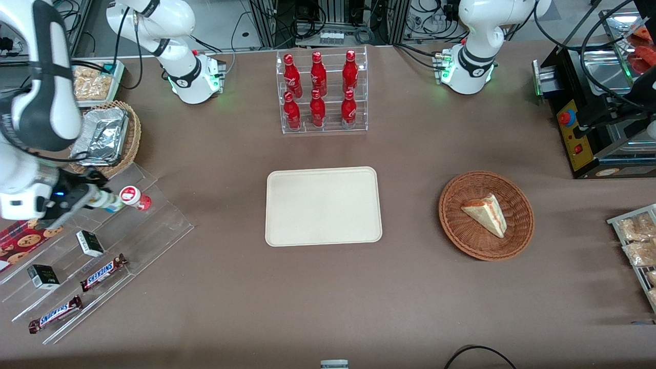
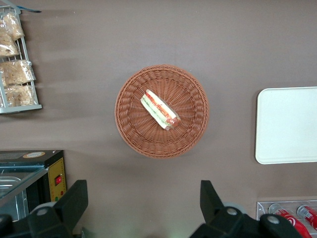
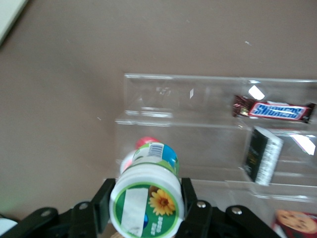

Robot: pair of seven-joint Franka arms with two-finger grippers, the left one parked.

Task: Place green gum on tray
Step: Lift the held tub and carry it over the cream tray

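The brown counter (image 1: 410, 287) carries the cream tray (image 1: 324, 206) at its middle, bare, with a rack of red bottles (image 1: 322, 91) farther from the front camera and a wicker basket (image 1: 486, 215) holding a sandwich wedge toward the parked arm's end. Toward the working arm's end sits a clear stepped display stand (image 1: 102, 266) with Snickers bars (image 1: 103, 272) and small dark boxes (image 1: 90, 243) on its steps. Over the upper step of that stand hangs the claw (image 1: 98, 199), its two black fingers (image 3: 101, 206) pressed against the sides of the green gum (image 3: 147, 202); it is clamped on the bottle, lid toward the wrist camera. The red-lidded bottle (image 1: 134, 198) lies below the gum, nearer the tray. By my reading the grasp is made and the carry is the step in hand: the gum is already lifted clear of the stand and the red bottle, and the next move calls for a sideways travel to the tray, well apart from here, and a low release there.
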